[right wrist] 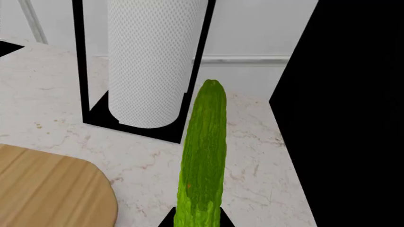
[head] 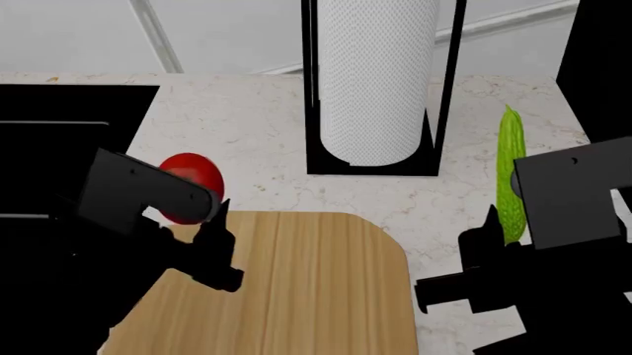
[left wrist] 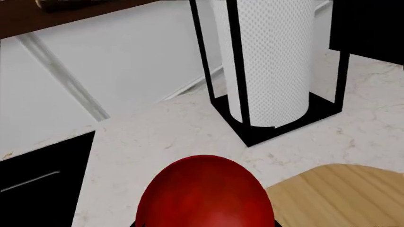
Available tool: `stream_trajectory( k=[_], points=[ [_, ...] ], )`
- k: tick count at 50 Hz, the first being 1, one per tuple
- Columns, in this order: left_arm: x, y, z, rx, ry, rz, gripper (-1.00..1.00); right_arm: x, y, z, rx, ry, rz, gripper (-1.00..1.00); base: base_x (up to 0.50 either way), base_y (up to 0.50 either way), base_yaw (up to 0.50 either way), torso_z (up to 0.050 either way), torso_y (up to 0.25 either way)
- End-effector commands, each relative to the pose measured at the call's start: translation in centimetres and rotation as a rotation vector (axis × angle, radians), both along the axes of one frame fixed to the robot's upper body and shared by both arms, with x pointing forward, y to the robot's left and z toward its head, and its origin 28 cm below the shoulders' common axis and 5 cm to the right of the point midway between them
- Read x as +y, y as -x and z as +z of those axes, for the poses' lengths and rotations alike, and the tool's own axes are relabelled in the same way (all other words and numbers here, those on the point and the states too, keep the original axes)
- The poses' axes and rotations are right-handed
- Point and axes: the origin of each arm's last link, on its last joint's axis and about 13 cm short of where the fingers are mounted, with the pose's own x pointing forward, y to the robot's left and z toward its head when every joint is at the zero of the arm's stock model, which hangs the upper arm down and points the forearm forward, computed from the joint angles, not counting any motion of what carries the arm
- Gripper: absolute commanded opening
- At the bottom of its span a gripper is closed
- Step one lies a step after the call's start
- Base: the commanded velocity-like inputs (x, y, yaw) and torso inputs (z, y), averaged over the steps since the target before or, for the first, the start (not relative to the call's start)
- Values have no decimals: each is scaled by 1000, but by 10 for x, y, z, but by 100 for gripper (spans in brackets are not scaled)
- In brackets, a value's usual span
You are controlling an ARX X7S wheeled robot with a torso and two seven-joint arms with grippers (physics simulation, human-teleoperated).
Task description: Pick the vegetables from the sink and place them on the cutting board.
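A round red tomato (head: 191,176) (left wrist: 205,191) is held in my left gripper (head: 194,195) (left wrist: 205,222), which is shut on it, above the marble counter just off the far left corner of the light wooden cutting board (head: 286,288) (left wrist: 344,194). My right gripper (head: 508,231) (right wrist: 197,220) is shut on the near end of a long bumpy green cucumber (head: 511,166) (right wrist: 203,151), to the right of the board (right wrist: 44,189). The cucumber points away towards the back wall. Whether the black area (head: 59,140) at the left is the sink I cannot tell; no drain or faucet shows.
A paper towel roll in a black wire holder (head: 374,81) (left wrist: 271,61) (right wrist: 148,61) stands on the counter behind the board. A tall black block (head: 597,52) (right wrist: 353,118) rises at the far right. The white wall (head: 227,33) backs the counter.
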Motion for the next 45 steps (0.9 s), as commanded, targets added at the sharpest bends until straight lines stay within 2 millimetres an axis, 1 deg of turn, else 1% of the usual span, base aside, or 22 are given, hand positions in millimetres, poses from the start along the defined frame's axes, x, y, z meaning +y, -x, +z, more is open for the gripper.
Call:
stream_trajectory(
  k=[1,13,18,19,29,41,42,45],
  points=[
    [-4,-11,-16,82,19,27,-100,1,-1,2,-9,8,0,-100,0,0,0,0,0],
    [-5,-9,-30,127,-7,19,-100,1,-1,1,-10,-2,-1,-100,0,0,0,0,1],
    [-3,-10,-32,150,4,34,-100,2,-1,2,-11,-5,1,-100,0,0,0,0,0],
    [-3,-10,-32,180,27,30,-100,2,-1,2,-11,-7,4,-100,0,0,0,0,0],
    [-2,-9,-41,193,17,38,-100,2,-2,0,-9,-17,7,-100,0,0,0,0,0],
    [-3,-7,-44,195,22,38,-100,2,-2,-2,-5,-22,8,-100,2,0,-1,0,0],
    [-3,-7,-44,187,25,32,100,2,-2,-2,-5,-22,8,-100,0,0,-3,0,0],
    [-2,-6,-41,176,18,33,100,3,-2,-1,-7,-21,12,-100,5,-4,-6,0,0]
  ],
)
